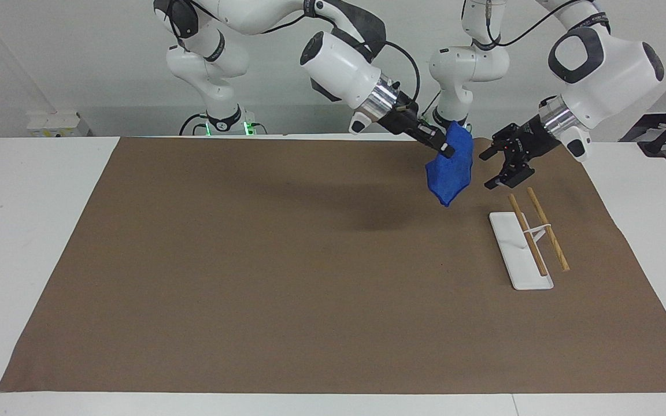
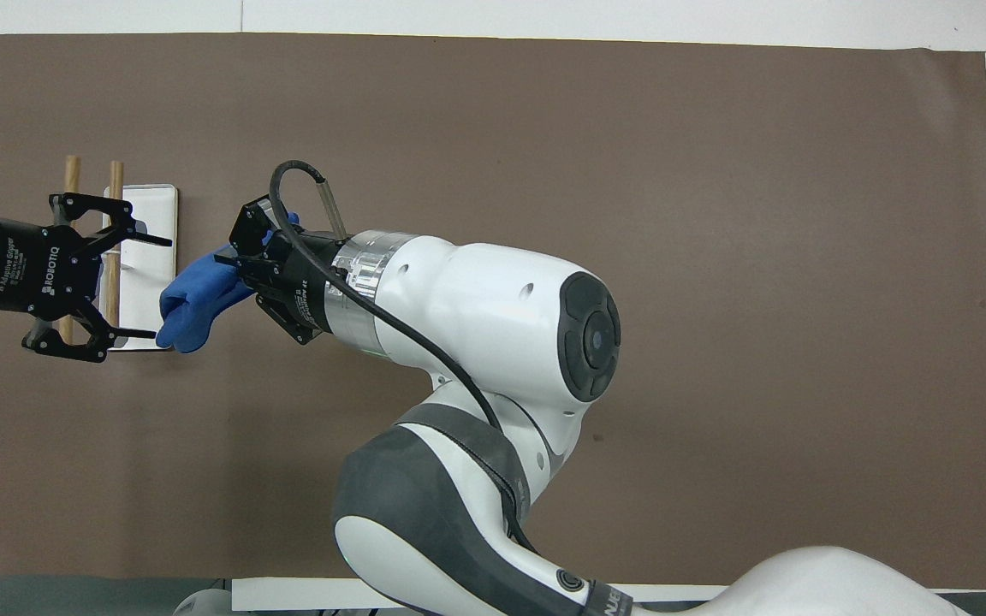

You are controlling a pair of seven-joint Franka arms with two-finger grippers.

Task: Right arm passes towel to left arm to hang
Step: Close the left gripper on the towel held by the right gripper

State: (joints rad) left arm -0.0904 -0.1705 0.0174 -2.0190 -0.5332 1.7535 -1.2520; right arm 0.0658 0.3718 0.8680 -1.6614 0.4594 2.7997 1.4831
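Towel (image 1: pixel 450 164) hangs bunched in the air, pinched at its top by the right gripper (image 1: pixel 443 149), above the brown mat (image 1: pixel 252 277). Left gripper (image 1: pixel 498 164), jaws spread wide, sits at the towel's 3 o'clock in the facing view, just apart. Handover step, judging by this. Next: left closes on free cloth. Rack (image 1: pixel 529 240) waits at 5 o'clock.

A brown mat (image 1: pixel 287 277) covers most of the white table (image 1: pixel 26 242), leaving bare white strips at both ends. Toward the left arm's end a small rack sits on the mat: a flat white base (image 1: pixel 517 248) with two wooden rods (image 1: pixel 547 228) held above it, side by side, on a thin white bracket (image 1: pixel 535 231). A small white box (image 1: pixel 55 123) sits at the table's right-arm end, by the wall
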